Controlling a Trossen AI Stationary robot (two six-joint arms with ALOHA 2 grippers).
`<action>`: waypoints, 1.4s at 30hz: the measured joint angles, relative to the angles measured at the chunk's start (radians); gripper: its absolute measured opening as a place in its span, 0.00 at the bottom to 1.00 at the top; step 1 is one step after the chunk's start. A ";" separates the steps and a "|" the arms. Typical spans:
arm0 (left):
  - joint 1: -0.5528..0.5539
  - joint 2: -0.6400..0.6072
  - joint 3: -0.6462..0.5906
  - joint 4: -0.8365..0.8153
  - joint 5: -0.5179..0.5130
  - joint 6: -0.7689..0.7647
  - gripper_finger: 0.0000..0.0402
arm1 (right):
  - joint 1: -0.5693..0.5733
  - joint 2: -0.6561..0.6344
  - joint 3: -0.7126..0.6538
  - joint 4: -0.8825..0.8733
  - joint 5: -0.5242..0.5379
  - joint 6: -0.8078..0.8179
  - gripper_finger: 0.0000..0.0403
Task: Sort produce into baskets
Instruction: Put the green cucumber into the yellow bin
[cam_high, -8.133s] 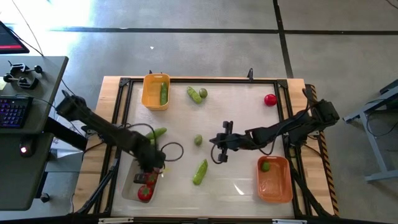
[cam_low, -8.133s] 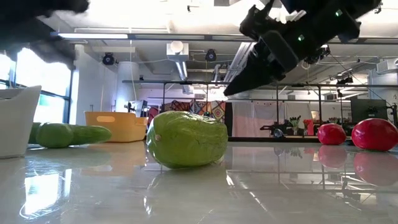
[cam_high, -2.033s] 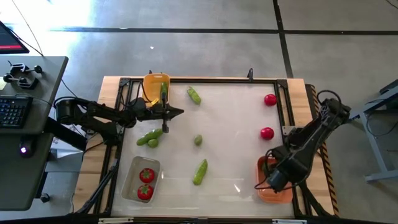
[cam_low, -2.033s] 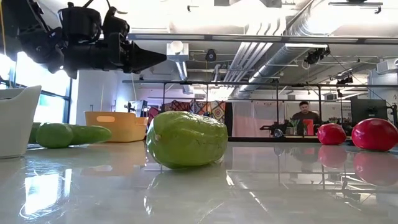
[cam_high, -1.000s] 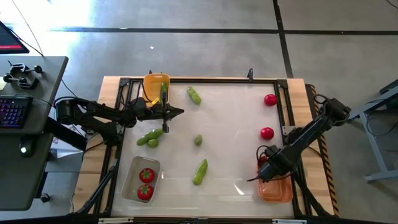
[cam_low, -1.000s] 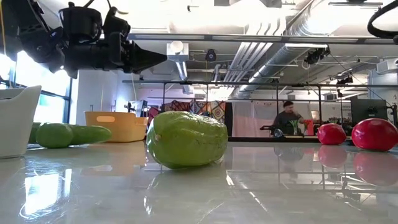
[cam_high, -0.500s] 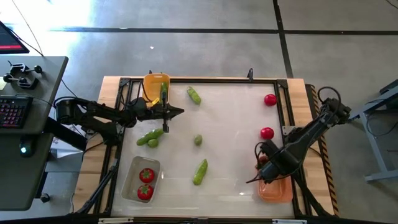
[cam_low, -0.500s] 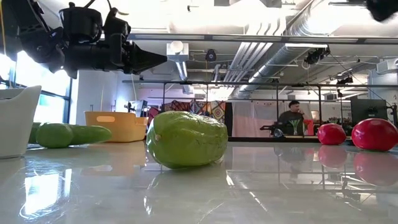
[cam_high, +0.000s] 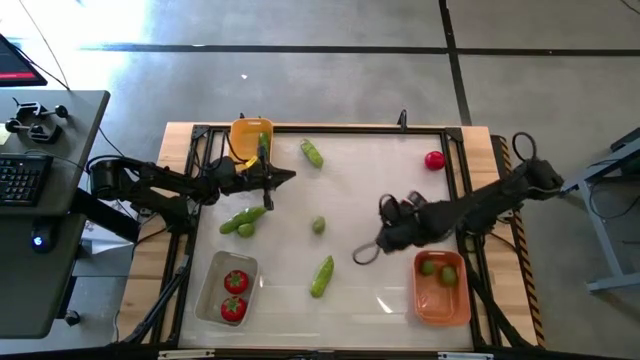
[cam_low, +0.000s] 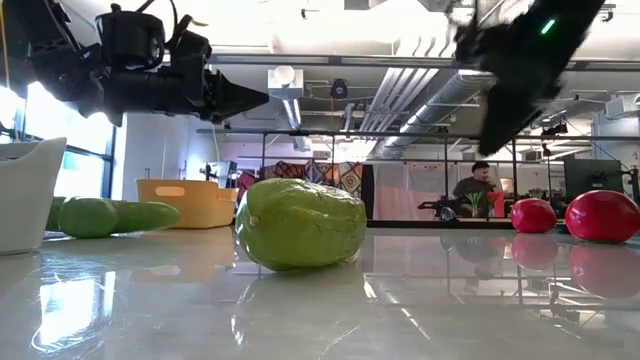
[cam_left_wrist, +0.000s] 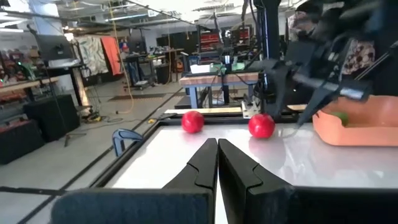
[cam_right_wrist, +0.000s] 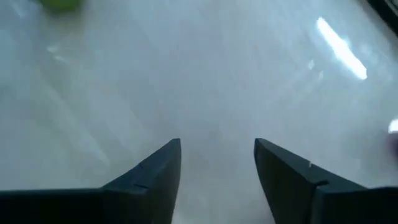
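Observation:
My left gripper (cam_high: 290, 178) hangs shut above the table beside the yellow basket (cam_high: 238, 150), which holds one cucumber (cam_high: 263, 148). My right gripper (cam_right_wrist: 217, 149) is open over bare table near the middle (cam_high: 372, 245), left of the orange basket (cam_high: 440, 300) with two limes (cam_high: 438, 269) in it. The clear basket (cam_high: 212, 298) holds two tomatoes (cam_high: 234, 293). Loose on the table lie a lime (cam_high: 318, 226), cucumbers (cam_high: 322, 275) (cam_high: 313, 153), a cucumber with a lime (cam_high: 240, 222) and two tomatoes (cam_left_wrist: 193, 121) (cam_left_wrist: 262, 126); my right arm hides one in the high view.
A black frame (cam_high: 330, 130) rims the white table top. A desk with a keyboard (cam_high: 20, 175) stands past the left edge. A person (cam_low: 482, 185) moves about in the room far behind. Bare table lies between the near cucumber and the orange basket.
My right gripper has left the orange basket and swung toward the table's left, out over its middle. The basket it covered now shows two limes.

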 joint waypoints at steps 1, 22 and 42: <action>0.000 0.000 0.000 -0.005 0.000 -0.003 0.00 | -0.033 0.000 -0.035 0.095 -0.002 -0.079 0.44; -0.108 -0.282 0.215 -1.022 -0.008 -0.069 0.00 | -0.365 0.001 -0.284 0.958 -0.241 -0.750 0.06; -0.271 -0.196 0.466 -1.962 -0.234 -0.412 0.41 | -0.364 0.001 -0.284 0.953 -0.240 -0.749 0.03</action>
